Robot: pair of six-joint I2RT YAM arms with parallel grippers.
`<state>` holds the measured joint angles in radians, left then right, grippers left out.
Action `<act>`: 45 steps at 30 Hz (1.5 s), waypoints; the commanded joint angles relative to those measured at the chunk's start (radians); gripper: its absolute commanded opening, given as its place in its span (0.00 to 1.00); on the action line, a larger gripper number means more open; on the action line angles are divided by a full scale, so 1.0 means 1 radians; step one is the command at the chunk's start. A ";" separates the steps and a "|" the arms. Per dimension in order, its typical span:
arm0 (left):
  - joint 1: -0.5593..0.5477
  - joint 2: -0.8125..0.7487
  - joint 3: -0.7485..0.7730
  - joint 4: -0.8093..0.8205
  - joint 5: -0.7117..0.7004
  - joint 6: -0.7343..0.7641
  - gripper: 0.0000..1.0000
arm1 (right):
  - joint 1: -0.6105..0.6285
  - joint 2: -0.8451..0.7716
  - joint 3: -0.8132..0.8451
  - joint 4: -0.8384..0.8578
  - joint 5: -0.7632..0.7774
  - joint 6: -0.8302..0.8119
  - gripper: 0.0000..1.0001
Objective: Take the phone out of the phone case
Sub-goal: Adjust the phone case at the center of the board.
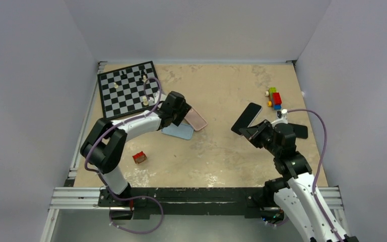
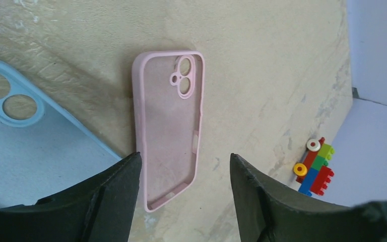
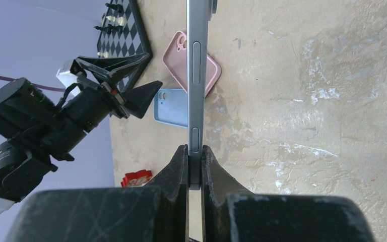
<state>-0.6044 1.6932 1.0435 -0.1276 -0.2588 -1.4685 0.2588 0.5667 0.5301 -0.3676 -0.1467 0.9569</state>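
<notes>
The pink phone case (image 2: 169, 126) lies empty on the table, inner side up; it also shows in the top view (image 1: 196, 119) and the right wrist view (image 3: 177, 55). My left gripper (image 2: 185, 189) is open just above its near end and holds nothing. My right gripper (image 3: 195, 161) is shut on the phone (image 3: 197, 75), gripping its grey edge and holding it off the table. In the top view the phone (image 1: 247, 118) shows its dark face, right of centre, well apart from the case.
A light blue case (image 1: 178, 131) lies partly under the pink one. A chessboard (image 1: 126, 89) with pieces is at the back left. A red brick (image 1: 139, 158) sits front left. A coloured brick toy (image 1: 274, 98) is at the back right.
</notes>
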 commanded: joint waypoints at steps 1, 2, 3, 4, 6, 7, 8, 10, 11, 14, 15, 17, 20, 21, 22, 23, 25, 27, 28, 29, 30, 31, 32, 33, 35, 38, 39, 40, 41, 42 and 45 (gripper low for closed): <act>0.002 0.048 0.044 -0.014 -0.049 0.028 0.66 | -0.003 -0.028 0.054 0.030 0.026 -0.007 0.00; 0.002 0.060 0.048 -0.015 -0.045 0.025 0.65 | -0.003 -0.028 0.055 0.029 0.024 -0.008 0.00; 0.002 0.070 0.054 -0.016 -0.042 0.024 0.64 | -0.003 -0.028 0.055 0.030 0.023 -0.009 0.00; 0.002 0.080 0.064 -0.019 -0.041 0.022 0.63 | -0.004 -0.030 0.055 0.031 0.021 -0.011 0.00; 0.002 0.099 0.078 -0.030 -0.043 0.017 0.58 | -0.003 -0.032 0.054 0.029 0.020 -0.010 0.00; 0.002 0.105 0.083 -0.036 -0.047 0.013 0.57 | -0.003 -0.033 0.053 0.029 0.019 -0.010 0.00; 0.002 0.111 0.086 -0.042 -0.051 0.011 0.56 | -0.003 -0.035 0.053 0.028 0.018 -0.010 0.00; 0.002 0.122 0.093 -0.051 -0.059 0.011 0.55 | -0.003 -0.042 0.053 0.026 0.019 -0.008 0.00; 0.002 0.128 0.096 -0.051 -0.059 0.009 0.54 | -0.003 -0.045 0.053 0.023 0.023 -0.007 0.00; 0.002 0.150 0.114 -0.060 -0.051 -0.001 0.49 | -0.003 -0.053 0.055 0.019 0.038 -0.006 0.00; 0.000 0.158 0.122 -0.063 -0.048 -0.002 0.48 | -0.003 -0.051 0.056 0.019 0.040 -0.006 0.00; 0.001 0.171 0.130 -0.069 -0.043 -0.016 0.46 | -0.003 -0.045 0.058 0.019 0.037 -0.005 0.00; -0.001 0.185 0.130 -0.069 -0.031 -0.051 0.44 | -0.003 -0.044 0.062 0.018 0.035 -0.005 0.00; 0.001 0.188 0.130 -0.066 -0.027 -0.063 0.43 | -0.003 -0.045 0.062 0.018 0.037 -0.005 0.00; -0.001 0.190 0.129 -0.059 -0.025 -0.067 0.41 | -0.003 -0.047 0.062 0.018 0.039 -0.006 0.00; -0.001 0.190 0.130 -0.054 -0.024 -0.068 0.40 | -0.003 -0.048 0.061 0.017 0.039 -0.005 0.00; -0.002 0.195 0.139 -0.049 -0.020 -0.070 0.39 | -0.003 -0.048 0.059 0.014 0.043 -0.002 0.00; -0.003 0.201 0.148 -0.049 -0.019 -0.068 0.39 | -0.003 -0.051 0.056 0.009 0.053 0.006 0.00; -0.003 0.204 0.154 -0.049 -0.016 -0.067 0.39 | -0.003 -0.053 0.053 0.008 0.058 0.012 0.00; -0.003 0.206 0.158 -0.050 -0.011 -0.067 0.39 | -0.003 -0.054 0.051 0.005 0.065 0.019 0.00; -0.003 0.207 0.160 -0.050 -0.008 -0.067 0.39 | -0.003 -0.054 0.048 0.004 0.072 0.026 0.00; -0.003 0.209 0.162 -0.040 -0.002 -0.062 0.39 | -0.003 -0.053 0.046 0.006 0.076 0.031 0.00; -0.003 0.214 0.167 -0.033 0.006 -0.060 0.39 | -0.003 -0.048 0.044 0.010 0.076 0.034 0.00; -0.002 0.225 0.174 -0.031 0.020 -0.063 0.39 | -0.004 -0.043 0.045 0.010 0.074 0.041 0.00; -0.002 0.247 0.184 -0.031 0.043 -0.079 0.39 | -0.003 -0.035 0.046 0.017 0.068 0.043 0.00; -0.003 0.244 0.176 -0.029 0.061 -0.092 0.40 | -0.003 -0.034 0.055 0.001 0.081 0.046 0.00; -0.004 0.234 0.166 -0.029 0.061 -0.094 0.41 | -0.003 -0.038 0.061 -0.011 0.093 0.047 0.00; -0.003 0.220 0.154 -0.029 0.056 -0.095 0.43 | -0.003 -0.045 0.065 -0.022 0.105 0.051 0.00; -0.003 0.200 0.143 -0.031 0.051 -0.093 0.46 | -0.003 -0.049 0.068 -0.030 0.118 0.053 0.00; -0.003 0.181 0.130 -0.034 0.046 -0.085 0.50 | -0.003 -0.051 0.070 -0.038 0.131 0.055 0.00; 0.003 0.105 0.097 -0.057 0.033 -0.063 0.66 | -0.004 -0.034 0.090 -0.059 0.174 0.056 0.00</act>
<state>-0.6044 1.9171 1.1759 -0.1753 -0.2127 -1.5414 0.2588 0.5346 0.5415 -0.4454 -0.0578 0.9958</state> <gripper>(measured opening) 0.581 0.059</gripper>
